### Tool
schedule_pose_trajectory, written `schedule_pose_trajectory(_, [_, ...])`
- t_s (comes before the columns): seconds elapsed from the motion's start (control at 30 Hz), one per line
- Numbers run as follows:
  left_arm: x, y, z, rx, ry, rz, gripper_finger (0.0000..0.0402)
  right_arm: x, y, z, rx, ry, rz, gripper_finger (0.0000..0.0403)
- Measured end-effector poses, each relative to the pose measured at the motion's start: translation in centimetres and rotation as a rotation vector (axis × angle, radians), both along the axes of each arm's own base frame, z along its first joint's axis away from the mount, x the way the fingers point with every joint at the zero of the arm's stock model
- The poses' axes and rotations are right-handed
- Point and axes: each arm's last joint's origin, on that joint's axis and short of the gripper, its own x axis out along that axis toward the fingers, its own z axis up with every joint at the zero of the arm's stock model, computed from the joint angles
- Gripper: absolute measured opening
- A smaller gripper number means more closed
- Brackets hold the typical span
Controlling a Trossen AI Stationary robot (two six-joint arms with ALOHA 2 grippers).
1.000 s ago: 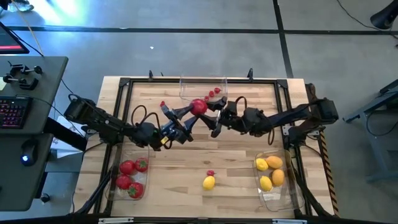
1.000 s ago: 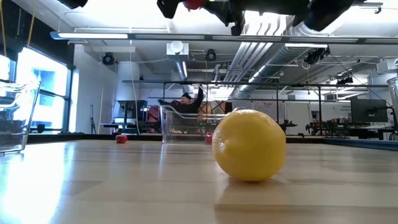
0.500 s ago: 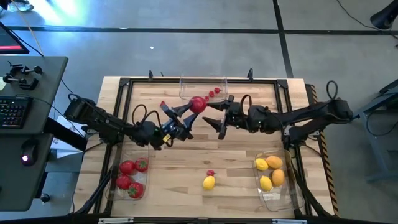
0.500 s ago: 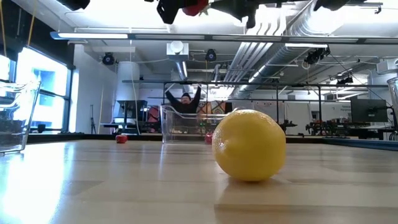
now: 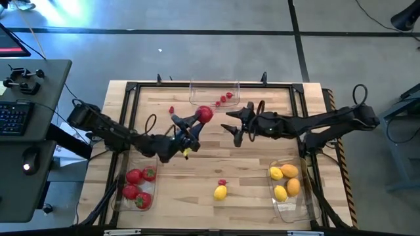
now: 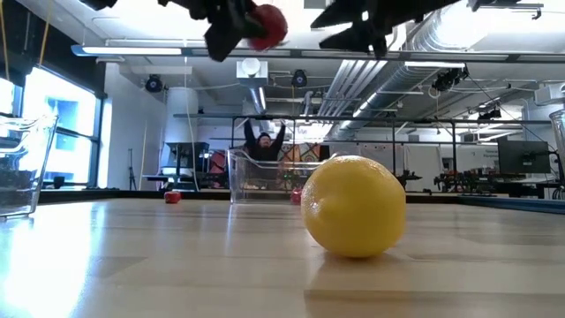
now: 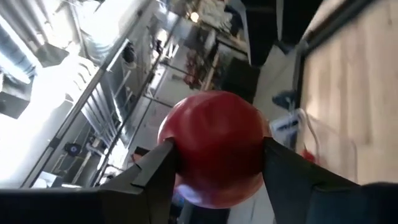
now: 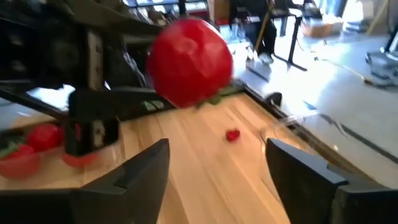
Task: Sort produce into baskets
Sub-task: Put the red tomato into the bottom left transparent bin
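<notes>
A red tomato (image 5: 205, 115) hangs in the air over the middle of the table, with my left gripper (image 5: 195, 120) shut on it; the low view shows the tomato (image 6: 267, 26) high above the board. My right gripper (image 5: 237, 126) stands open a little to the tomato's right, facing it and touching nothing. In the right wrist view the tomato (image 8: 189, 62) is ahead of my right gripper (image 8: 217, 180). One yellow lemon (image 5: 220, 192) and a small red berry (image 5: 222, 182) lie loose on the table near the front. Another berry (image 5: 172, 110) lies far left. My left gripper pinches the tomato between its two fingers, one finger (image 7: 163, 169) on each of two opposite sides (image 7: 186, 155) of the round body. The fingers reach out about level, slanting toward the table's far right. The tomato is lifted clear of the table.
A clear basket (image 5: 196, 96) at the far middle holds red berries (image 5: 226, 98). The near-left basket (image 5: 153, 200) holds tomatoes (image 5: 134, 177), and the near-right basket (image 5: 303, 204) holds lemons (image 5: 286, 172). A black frame (image 5: 210, 84) runs round the wooden table.
My right gripper has drawn back from the tomato toward the table's right edge and tipped up toward level. My left gripper has turned at the wrist and sunk slightly, carrying the tomato a little toward the table's left.
</notes>
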Motion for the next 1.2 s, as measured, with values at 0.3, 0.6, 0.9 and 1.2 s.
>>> schedule_pose_trajectory(0.3, [-2.4,-0.7,-0.3,-0.105,0.091,-0.005,0.0164,0.7,0.2,-1.4,0.006,0.056,-0.007,0.0181])
schedule_pose_trajectory(0.6, [-7.4,-0.3,0.7,-0.366,0.148,-0.14,0.0163,0.8,0.2,-1.5,0.008,0.059,-0.008,0.0157])
schedule_pose_trajectory(0.9, [-13.4,-1.1,2.7,-0.82,0.246,-0.282,0.0163,0.8,0.2,-1.5,0.009,0.066,-0.008,0.0156])
schedule_pose_trajectory(1.2, [-17.9,-1.5,3.1,-1.39,0.575,-0.112,0.0162,0.8,0.2,-1.7,0.026,0.076,-0.01,0.0156])
